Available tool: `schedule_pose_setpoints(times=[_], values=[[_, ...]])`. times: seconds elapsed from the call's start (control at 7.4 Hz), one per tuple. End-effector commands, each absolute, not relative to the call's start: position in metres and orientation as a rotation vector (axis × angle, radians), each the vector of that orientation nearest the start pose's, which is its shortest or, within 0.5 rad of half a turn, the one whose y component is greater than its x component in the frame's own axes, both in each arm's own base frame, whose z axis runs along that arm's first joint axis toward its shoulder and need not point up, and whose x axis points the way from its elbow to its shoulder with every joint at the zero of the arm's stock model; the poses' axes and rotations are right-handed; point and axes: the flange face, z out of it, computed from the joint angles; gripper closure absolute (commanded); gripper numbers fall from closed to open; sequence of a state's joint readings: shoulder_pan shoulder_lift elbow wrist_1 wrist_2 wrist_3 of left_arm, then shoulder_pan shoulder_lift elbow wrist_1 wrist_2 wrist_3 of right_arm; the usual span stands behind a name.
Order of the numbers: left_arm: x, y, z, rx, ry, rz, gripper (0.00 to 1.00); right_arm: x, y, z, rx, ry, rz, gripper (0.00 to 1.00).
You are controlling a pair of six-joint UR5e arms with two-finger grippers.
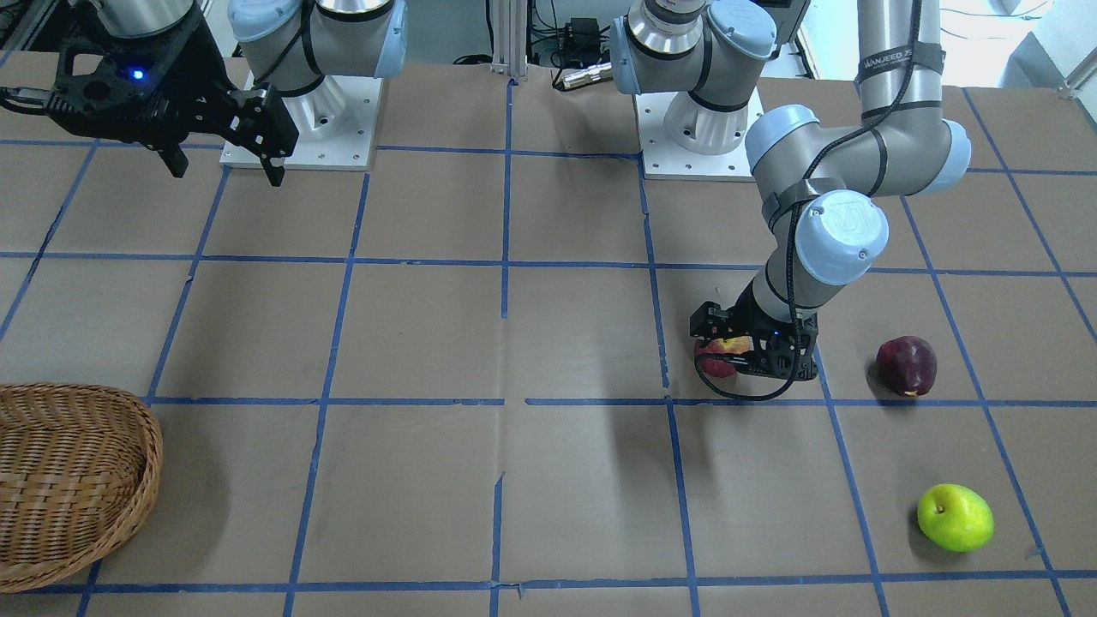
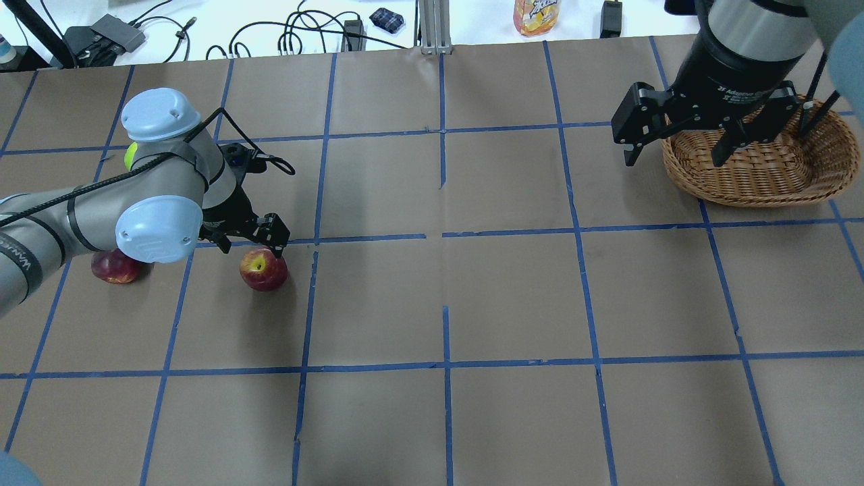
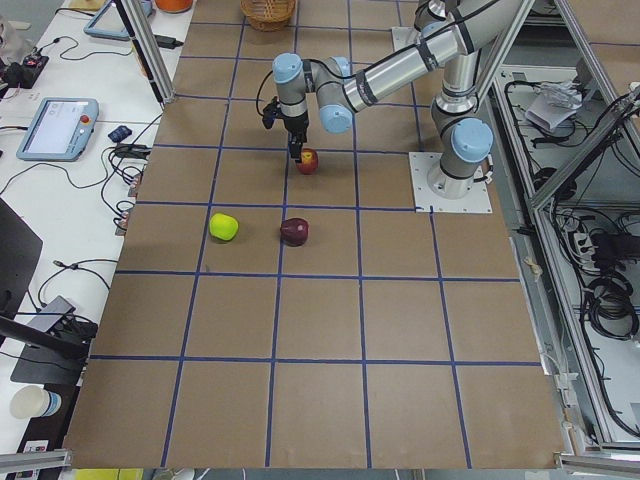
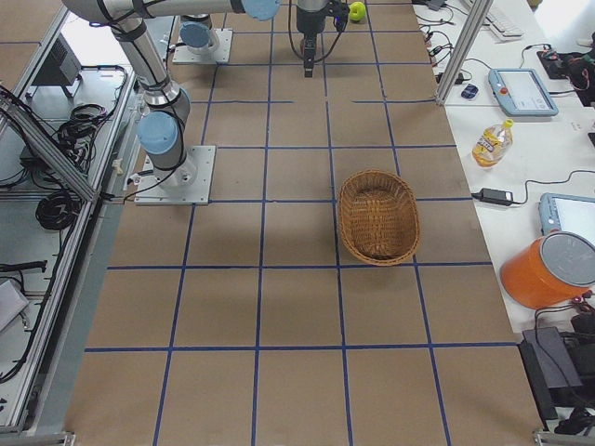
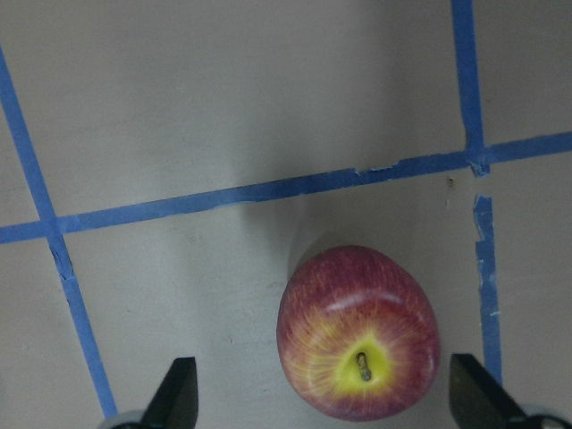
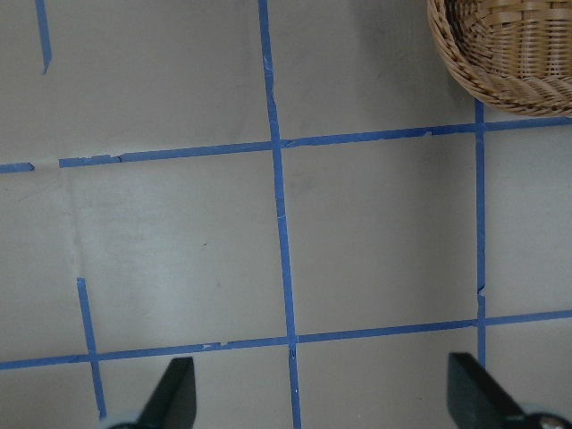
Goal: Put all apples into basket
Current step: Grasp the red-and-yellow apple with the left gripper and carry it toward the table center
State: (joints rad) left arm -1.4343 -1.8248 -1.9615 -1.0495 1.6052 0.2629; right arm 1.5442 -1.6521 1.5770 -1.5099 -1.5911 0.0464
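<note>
The red apple with a yellow stem patch lies on the brown table, stem up. My left gripper is open and hangs just over it, one finger on each side, the apple nearer the right finger; the gripper also shows in the overhead view above the apple. The dark maroon apple lies partly under my left arm. The yellow-green apple lies further out. The wicker basket is empty at the far side of the table. My right gripper is open, empty and raised beside the basket.
Blue tape lines grid the brown table. The two arm bases stand at the table's robot side. A bottle, cables and tablets lie off the table's far edge.
</note>
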Motion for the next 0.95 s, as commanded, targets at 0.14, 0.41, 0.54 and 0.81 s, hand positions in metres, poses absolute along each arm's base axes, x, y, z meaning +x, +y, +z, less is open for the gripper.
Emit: schedule_pose_setpoints(times=[0.14, 0.41, 0.54, 0.81], values=[[-0.060, -0.524, 0.207, 0.198, 3.126, 0.224, 0.00, 0.118, -0.461, 0.518, 0.119, 3.161, -0.025, 0.00], [-0.062, -0.510, 0.176, 0.191, 3.129, 0.245, 0.03, 0.118, -0.463, 0.518, 0.117, 3.162, -0.051, 0.00], [-0.062, -0.511, 0.178, 0.161, 3.118, 0.152, 0.46, 0.118, -0.460, 0.521, 0.119, 3.160, -0.056, 0.00], [-0.071, -0.509, 0.194, 0.174, 3.118, 0.133, 1.00, 0.118, -0.449, 0.527, 0.122, 3.157, -0.063, 0.00]])
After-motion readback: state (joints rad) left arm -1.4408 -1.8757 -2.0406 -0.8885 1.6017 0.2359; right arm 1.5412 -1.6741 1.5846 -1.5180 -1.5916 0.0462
